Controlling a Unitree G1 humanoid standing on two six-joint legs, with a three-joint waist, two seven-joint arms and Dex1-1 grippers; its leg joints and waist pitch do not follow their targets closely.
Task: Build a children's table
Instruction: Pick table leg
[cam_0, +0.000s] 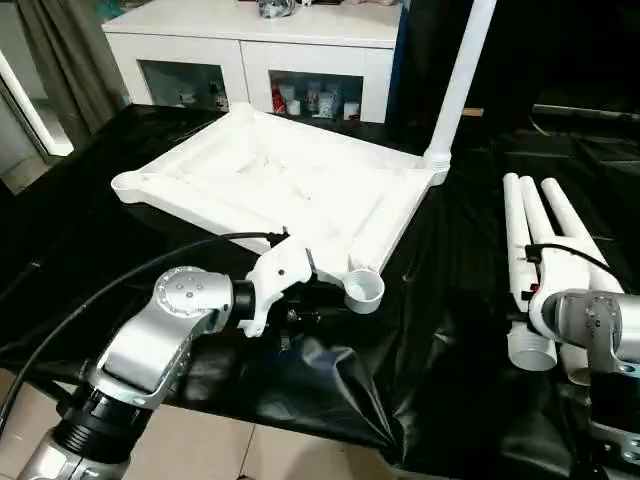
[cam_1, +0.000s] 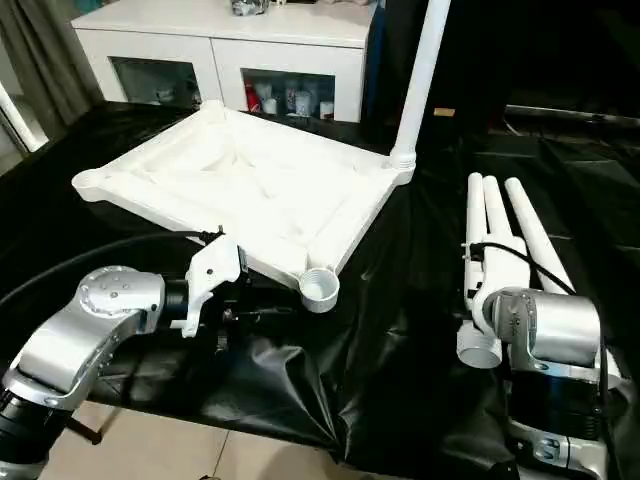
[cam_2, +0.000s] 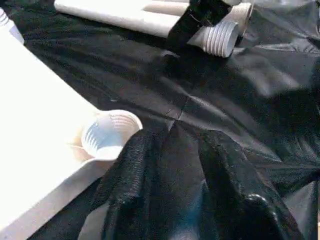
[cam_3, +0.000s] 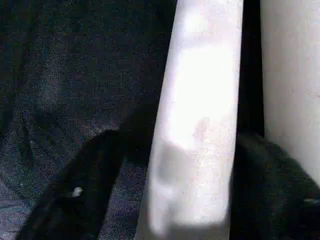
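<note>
Left pincer agape, right pincer clamped.

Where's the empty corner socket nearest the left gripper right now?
In the left eye view the empty socket sits at the table top's near right corner, on the black sheet, just beyond the left gripper.
</note>
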